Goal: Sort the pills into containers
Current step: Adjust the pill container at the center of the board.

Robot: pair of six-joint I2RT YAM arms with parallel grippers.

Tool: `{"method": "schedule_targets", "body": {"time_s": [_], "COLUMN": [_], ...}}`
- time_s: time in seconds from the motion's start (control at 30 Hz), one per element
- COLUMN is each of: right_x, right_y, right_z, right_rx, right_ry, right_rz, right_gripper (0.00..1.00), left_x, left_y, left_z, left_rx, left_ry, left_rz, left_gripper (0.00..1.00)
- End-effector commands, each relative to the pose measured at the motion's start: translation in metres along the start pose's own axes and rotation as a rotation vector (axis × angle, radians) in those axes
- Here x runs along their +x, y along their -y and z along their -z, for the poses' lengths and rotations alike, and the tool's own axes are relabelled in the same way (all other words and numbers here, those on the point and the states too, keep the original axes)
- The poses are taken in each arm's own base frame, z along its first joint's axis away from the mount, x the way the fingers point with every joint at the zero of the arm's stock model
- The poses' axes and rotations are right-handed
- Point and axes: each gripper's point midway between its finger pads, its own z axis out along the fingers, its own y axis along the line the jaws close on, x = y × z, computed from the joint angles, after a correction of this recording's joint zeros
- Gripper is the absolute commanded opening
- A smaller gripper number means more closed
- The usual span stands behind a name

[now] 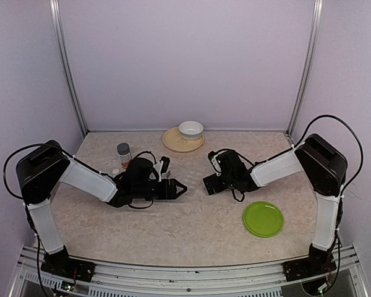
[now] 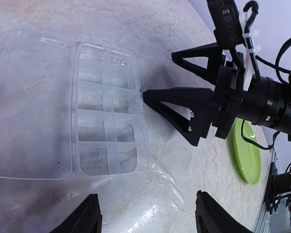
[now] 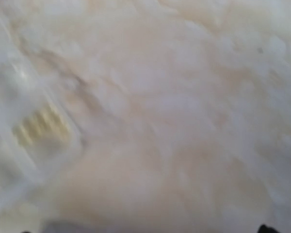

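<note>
pill box (image 2: 106,111) lid-open, long axis pointing away from left gripper (image 2: 148,218); right gripper (image 2: 160,75) just beside box's long edge; both jaws apart, empty

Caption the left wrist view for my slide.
Open right end effector poised beside the clear pill box, green plate behind.

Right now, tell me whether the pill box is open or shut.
Open. The pill box has its clear lid folded out flat alongside it, leaving the compartments uncovered.
</note>
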Motion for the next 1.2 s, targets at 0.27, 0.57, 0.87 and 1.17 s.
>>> {"method": "schedule_targets", "body": {"time_s": [0.27,0.57,0.87,1.17], "right_x": [-0.03,-0.041,-0.047,-0.034], "right_y": [0.035,0.027,-0.002,-0.048], "right_z": [0.092,0.123,0.192,0.19], "right_rx": [0.047,-0.057,-0.359,-0.604], "right_ry": [0.183,0.287,0.581,0.587], "right_rz": [-0.121,-0.18,-0.183,-0.116], "right_gripper": [1.0,1.0,1.0,1.0], "left_x": [-0.06,-0.129,-0.185,-0.204], "left_y": [0.004,0.008,-0.05,-0.109], "left_z": [0.078,0.148,0.188,0.18], "left_rx": [-0.243,-0.427,-0.624,-0.77], "left_ry": [0.17,0.336,0.399,0.354], "left_rz": [-0.119,-0.222,-0.197,-0.117], "left_gripper": [0.91,0.99,0.99,0.99]}}
